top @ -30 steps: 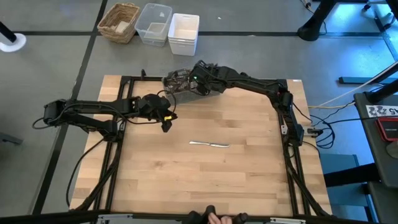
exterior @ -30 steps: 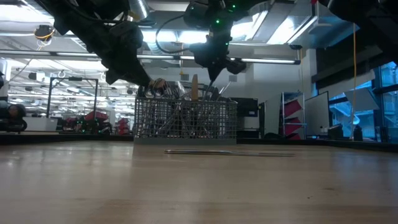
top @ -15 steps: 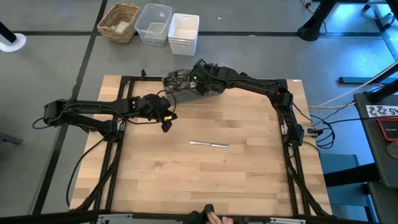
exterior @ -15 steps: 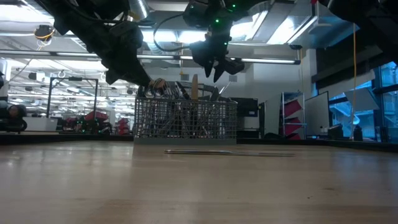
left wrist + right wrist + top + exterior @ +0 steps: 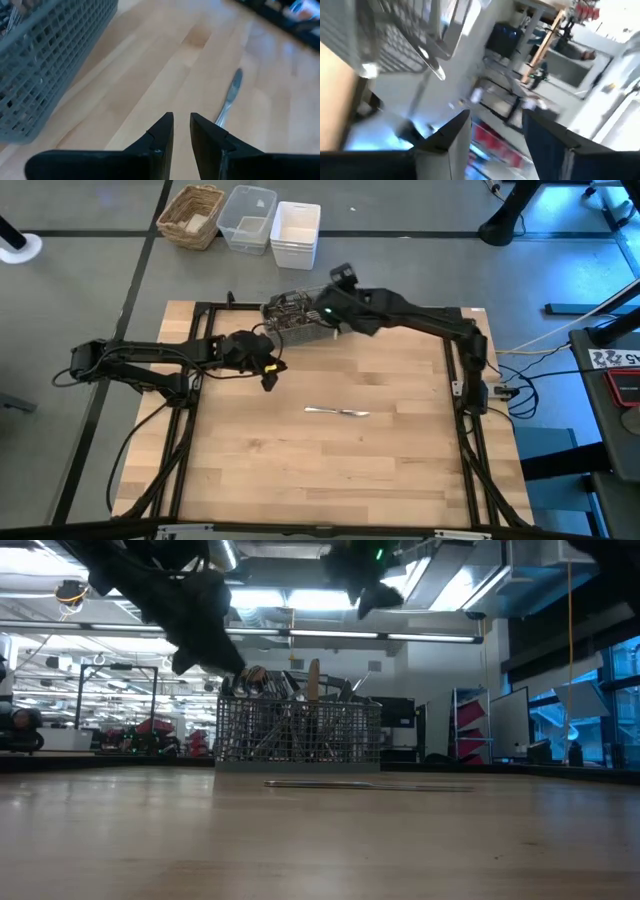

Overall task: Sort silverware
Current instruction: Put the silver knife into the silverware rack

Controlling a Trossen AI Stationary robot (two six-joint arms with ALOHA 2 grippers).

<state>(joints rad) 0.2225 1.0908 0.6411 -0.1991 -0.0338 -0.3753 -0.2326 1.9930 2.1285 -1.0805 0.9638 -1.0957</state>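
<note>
Left tool (image 5: pixel 268 380), fingers (image 5: pixel 159 135) narrowly parted and empty, hovers over the tabletop (image 5: pixel 330 470) beside the mesh caddy (image 5: pixel 292 315) of silverware (image 5: pixel 300 685); one table knife (image 5: pixel 337 412) lies mid-tabletop; right tool (image 5: pixel 495 140), partly open and empty, is raised above the caddy.

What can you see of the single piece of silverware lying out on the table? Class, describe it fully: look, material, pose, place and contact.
The piece of silverware is a thin, shiny, silver-coloured metal utensil, probably a table knife, though its end is too small to tell. It lies flat and alone on the bare wooden table, near the middle, with its length running left to right in the high view. It sits in front of the grey mesh caddy, apart from it. Neither gripper touches it.
</note>
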